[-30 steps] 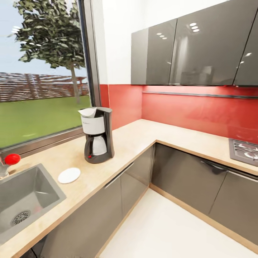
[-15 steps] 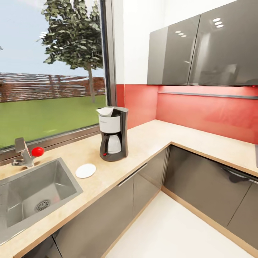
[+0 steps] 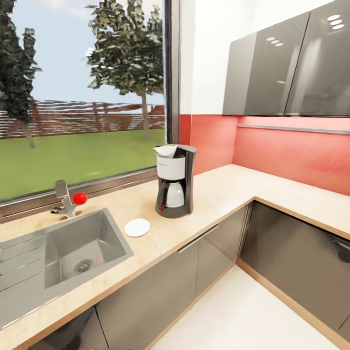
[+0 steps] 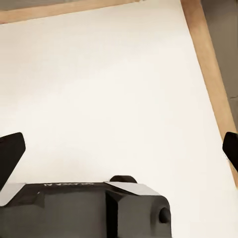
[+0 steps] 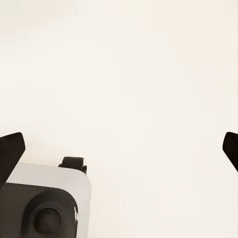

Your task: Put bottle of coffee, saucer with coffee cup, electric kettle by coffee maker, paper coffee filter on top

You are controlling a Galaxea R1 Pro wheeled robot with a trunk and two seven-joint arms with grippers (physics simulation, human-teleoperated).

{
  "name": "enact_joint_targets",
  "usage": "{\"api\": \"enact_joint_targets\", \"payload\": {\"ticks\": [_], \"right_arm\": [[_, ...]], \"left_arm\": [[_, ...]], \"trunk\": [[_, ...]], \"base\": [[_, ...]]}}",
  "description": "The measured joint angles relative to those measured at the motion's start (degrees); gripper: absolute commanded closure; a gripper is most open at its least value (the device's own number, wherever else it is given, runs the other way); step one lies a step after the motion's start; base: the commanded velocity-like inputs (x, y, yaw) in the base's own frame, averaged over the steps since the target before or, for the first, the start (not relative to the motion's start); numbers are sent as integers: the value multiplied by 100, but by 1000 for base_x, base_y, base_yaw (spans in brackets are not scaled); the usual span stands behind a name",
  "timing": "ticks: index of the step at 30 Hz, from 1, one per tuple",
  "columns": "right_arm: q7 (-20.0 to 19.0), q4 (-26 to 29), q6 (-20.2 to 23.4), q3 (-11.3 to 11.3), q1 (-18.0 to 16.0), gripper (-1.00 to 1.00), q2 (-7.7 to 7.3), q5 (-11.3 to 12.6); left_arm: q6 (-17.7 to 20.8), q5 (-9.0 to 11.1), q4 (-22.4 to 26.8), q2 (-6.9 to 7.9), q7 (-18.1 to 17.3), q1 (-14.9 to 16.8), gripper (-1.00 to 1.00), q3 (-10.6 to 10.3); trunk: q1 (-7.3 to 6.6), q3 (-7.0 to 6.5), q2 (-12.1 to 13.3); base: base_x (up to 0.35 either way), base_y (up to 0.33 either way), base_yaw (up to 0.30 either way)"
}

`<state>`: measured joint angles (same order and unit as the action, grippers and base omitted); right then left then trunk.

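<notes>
Beige L-shaped kitchen countertop point(image 3: 223, 187) carries the black-and-white coffee maker point(image 3: 175, 181), a round white saucer point(image 3: 137, 227) just beside it. Both grippers, left point(image 4: 119, 148) and right point(image 5: 119, 146), hang spread wide over pale floor, well apart from these.

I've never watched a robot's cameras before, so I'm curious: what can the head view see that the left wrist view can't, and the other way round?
The head view takes in the kitchen: the coffee maker on the countertop, a paper coffee filter on top of it, a white saucer between it and the sink, the tap and the window. The left wrist view looks down past the open left gripper at pale floor edged by a wooden strip. Both share pale floor with wooden trim.
</notes>
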<state>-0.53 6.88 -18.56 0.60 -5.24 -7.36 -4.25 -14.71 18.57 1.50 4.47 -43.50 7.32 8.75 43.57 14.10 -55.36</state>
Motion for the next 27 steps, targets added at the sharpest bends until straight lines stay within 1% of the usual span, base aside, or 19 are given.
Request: {"api": "enact_joint_targets", "payload": {"ticks": [7, 11, 17, 27], "right_arm": [[5, 0, 0, 0, 0, -100, 0, 1], [4, 0, 0, 0, 0, -100, 0, 2], [5, 0, 0, 1, 0, -100, 0, -1], [8, 0, 0, 0, 0, -100, 0, -1]], "left_arm": [[0, -2, 1, 5, 0, -8, -100, 79], [0, -2, 1, 4, 0, -8, -100, 88], [1, -2, 1, 8, 0, -24, -100, 93], [9, 0, 1, 10, 0, -35, -100, 100]], "trunk": [[0, 0, 0], [0, 0, 0], [0, 0, 1], [0, 0, 1]], "base": [[0, 0, 270], [0, 0, 252], [-21, -53, 178], [-3, -6, 265]]}}
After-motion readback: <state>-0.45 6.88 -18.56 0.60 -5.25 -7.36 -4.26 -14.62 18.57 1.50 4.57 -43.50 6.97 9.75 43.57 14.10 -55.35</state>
